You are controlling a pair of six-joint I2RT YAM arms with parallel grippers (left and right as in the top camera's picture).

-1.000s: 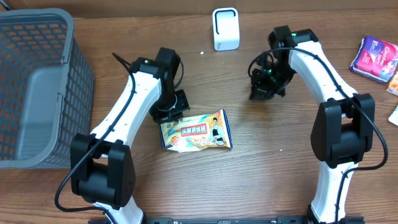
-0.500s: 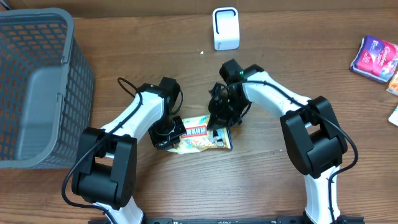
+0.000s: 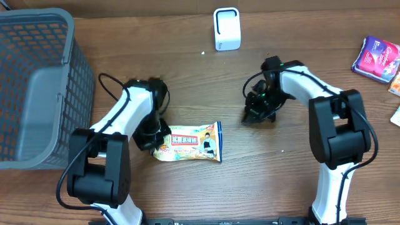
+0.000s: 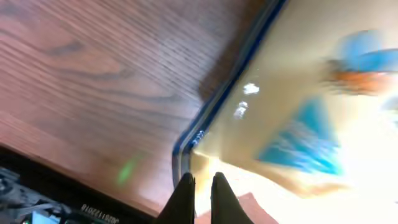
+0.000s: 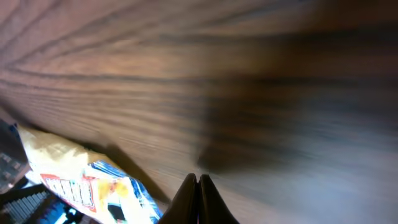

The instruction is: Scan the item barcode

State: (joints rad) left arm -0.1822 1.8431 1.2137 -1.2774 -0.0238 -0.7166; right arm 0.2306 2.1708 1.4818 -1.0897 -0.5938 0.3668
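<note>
Right, nearest the arm bases the snack packet [image 3: 189, 142] lay flat on the wooden table [image 3: 262, 181], printed face up, a touch left of centre. At its left end sat the left gripper [image 3: 153, 139], low on the table and right up against the wrapper. From the left wrist view the two dark fingers [image 4: 185, 193] were drawn together with only a sliver between them, their tips at the packet's blue-edged border. Whether any film was pinched between them, I couldn't tell from that blurred close-up.

A little farther back and to the right, well apart from the packet, the right gripper [image 3: 255, 116] hung low over bare wood. Its jaws were fully closed on nothing, and the wrist camera showed the tips meeting in a point, with the packet off at the lower left of that view.

Out on the left, the grey mesh basket [image 3: 37, 94] ran from the middle depth to the far edge. Over on the far right lay a pink-and-purple pouch [image 3: 377, 56].

Farthest of all, centre back, the white barcode scanner [image 3: 226, 29] stood upright, well clear of the packet and both arms.
</note>
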